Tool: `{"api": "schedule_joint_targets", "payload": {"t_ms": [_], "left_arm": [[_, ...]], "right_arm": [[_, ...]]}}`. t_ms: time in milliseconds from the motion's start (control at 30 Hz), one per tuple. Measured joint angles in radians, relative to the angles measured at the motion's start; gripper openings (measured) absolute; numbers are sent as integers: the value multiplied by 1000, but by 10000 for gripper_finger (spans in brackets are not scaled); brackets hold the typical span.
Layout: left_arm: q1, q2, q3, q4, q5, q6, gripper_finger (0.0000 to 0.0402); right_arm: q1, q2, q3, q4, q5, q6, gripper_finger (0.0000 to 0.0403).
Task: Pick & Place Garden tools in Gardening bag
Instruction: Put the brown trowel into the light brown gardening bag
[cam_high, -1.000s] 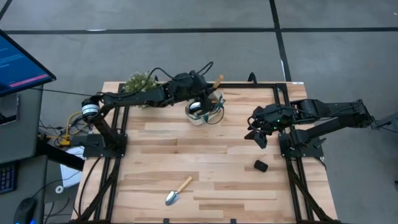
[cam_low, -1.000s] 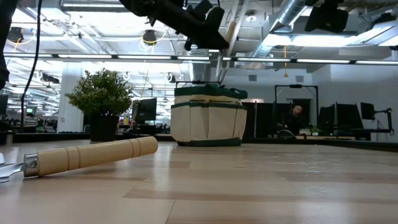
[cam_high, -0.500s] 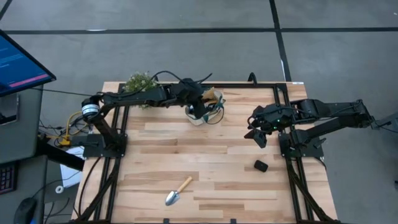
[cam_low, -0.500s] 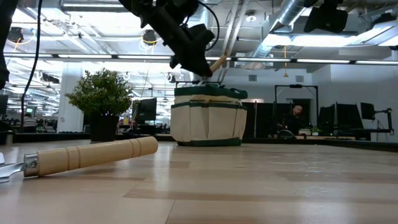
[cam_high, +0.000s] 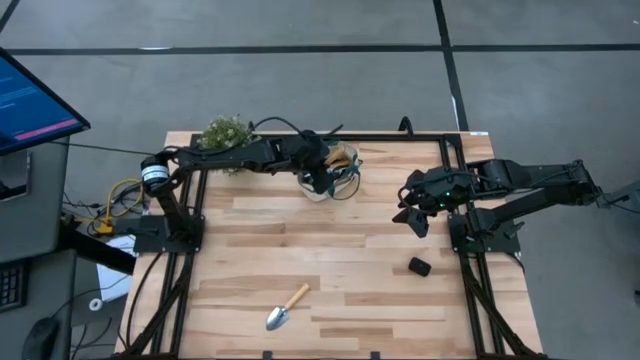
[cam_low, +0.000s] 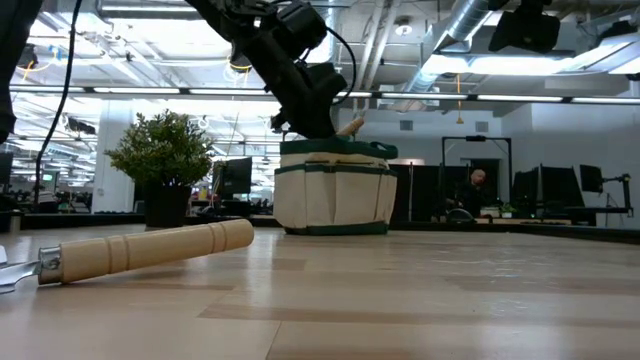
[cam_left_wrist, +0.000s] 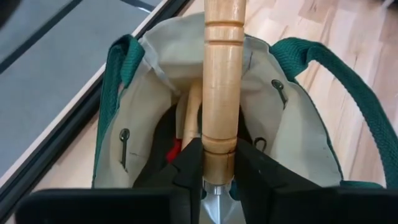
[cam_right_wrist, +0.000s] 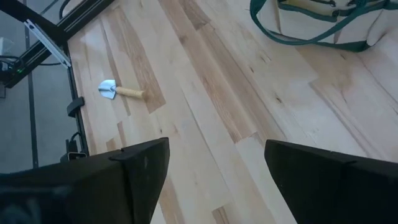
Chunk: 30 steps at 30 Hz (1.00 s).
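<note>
beige bag (cam_high: 333, 176) under your left gripper (cam_left_wrist: 216, 180), clamped on a wooden-handled tool (cam_left_wrist: 221, 93).
your right gripper (cam_high: 414, 217) waits apart near the black lump (cam_high: 419, 267); plant (cam_high: 225, 133) beside the bag.

Left pincer (cam_left_wrist: 217, 180) dropped from above the gardening bag (cam_low: 334, 187) into its mouth, carrying the wooden-handled tool (cam_left_wrist: 221, 87) (handle tip now just poking over the rim); arm swung lower.

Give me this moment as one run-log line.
left gripper: shut on wooden-handled tool, over bag | right gripper: open, waiting at right side | trowel: lying on table
</note>
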Motion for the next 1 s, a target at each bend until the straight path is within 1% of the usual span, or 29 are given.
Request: {"api": "schedule_joint_targets", "payload": {"t_ms": [200, 333, 433, 767, 833, 900, 967, 1000], "left_arm": [[0, 0, 0, 0, 1, 10, 95], [0, 0, 0, -3, 40, 11, 110], [-1, 0, 0, -3, 43, 12, 125], [-3, -18, -1, 1, 43, 12, 199], [-10, -40, 9, 5, 43, 12, 202], [-14, -70, 16, 40, 43, 23, 192], [-18, -101, 17, 113, 43, 71, 167], [-18, -111, 19, 155, 45, 88, 148]], "right_arm": [[0, 0, 0, 0, 0, 1, 256], [0, 0, 0, 0, 0, 1, 256], [0, 0, 0, 0, 0, 1, 256], [0, 0, 0, 0, 0, 1, 256], [0, 0, 0, 0, 0, 1, 256], [0, 0, 0, 0, 0, 0, 256], [-1, 0, 0, -1, 0, -4, 256], [-1, 0, 0, -1, 0, -5, 256]]}}
